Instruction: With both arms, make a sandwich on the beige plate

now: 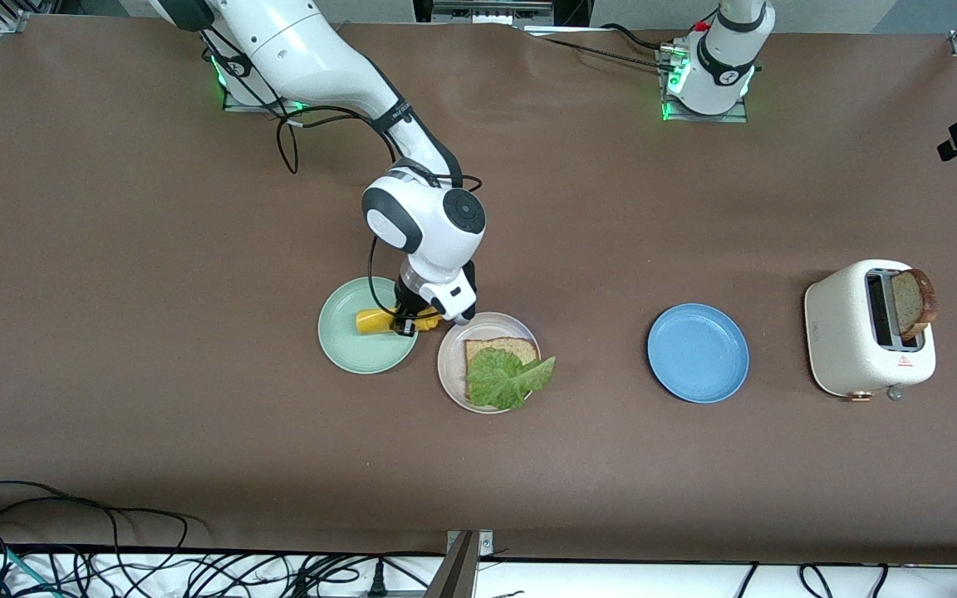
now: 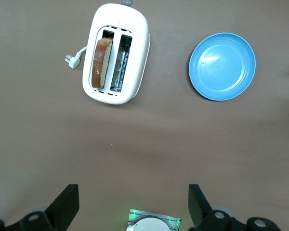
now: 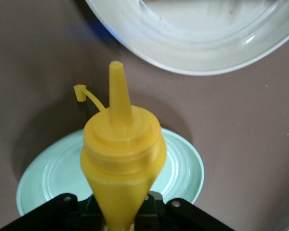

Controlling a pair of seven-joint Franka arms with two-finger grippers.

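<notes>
Lettuce [image 1: 508, 379]: ruffled green leaf, nearest the front camera, lying on a bread slice [image 1: 498, 350] on the beige plate [image 1: 453, 365]; its tip hangs past the rim toward the left arm's end of the table. No top slice on it yet.

Green plate [image 1: 342, 337]: just beside the beige plate, toward the right arm's end.

Right gripper [image 1: 409, 320]: over the green plate's edge nearest the beige plate, clenched on a yellow bottle [image 3: 121, 159]. Cap flipped off its nozzle, dangling on its strap. In the right wrist view the nozzle points toward the beige plate; the bottle's long axis runs from one plate toward the other. Judged: a short carry brings the nozzle over the lettuce, and this arm is much the nearer one.

Blue plate [image 1: 698, 353]: bare, well apart from the beige plate, between it and the toaster.

Left gripper [image 2: 132, 204]: fingers spread wide, holding nothing, high over bare table; arm waiting.

Toaster [image 1: 861, 332]: cream, at the left arm's end. Second slice [image 1: 913, 302] stands upright in one slot, the other slot vacant. Judged: this slice falls to the left arm.
</notes>
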